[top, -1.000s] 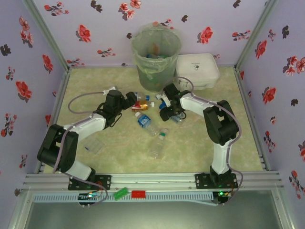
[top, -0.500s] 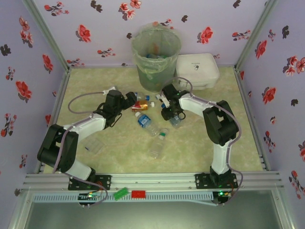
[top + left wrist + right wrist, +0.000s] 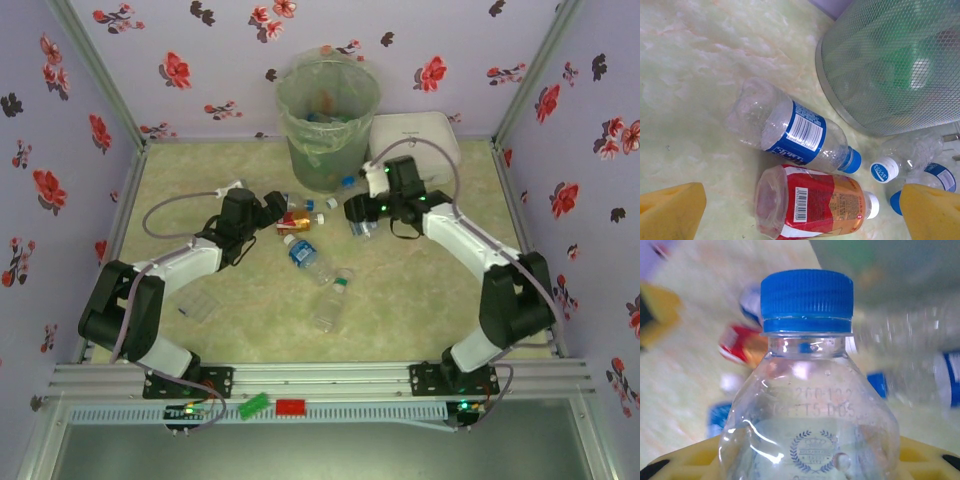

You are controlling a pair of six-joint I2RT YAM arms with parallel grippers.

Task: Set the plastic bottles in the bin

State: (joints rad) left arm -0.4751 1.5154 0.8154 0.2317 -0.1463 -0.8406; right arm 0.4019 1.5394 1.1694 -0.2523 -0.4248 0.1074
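Right end effector (image 3: 356,212) is clenching a clear bottle (image 3: 807,390) to carry it to the bin (image 3: 328,150).
The left end effector (image 3: 274,209) is hovering wide open over a red-orange bottle (image 3: 810,207), ready to grab. The right wrist view is showing the blue cap (image 3: 806,295); the top view is showing the bin at the far edge of the table (image 3: 200,190).

Near the grey-green mesh bin (image 3: 890,65), a clear blue-labelled bottle (image 3: 790,130) has a blue cap, a red-orange labelled bottle (image 3: 815,205) a white cap and a clear crest-printed bottle (image 3: 807,390) a blue cap, all over a pale green marbled table (image 3: 250,340), with lilac walls (image 3: 230,60) behind the bin patterned in red and dark flowers.
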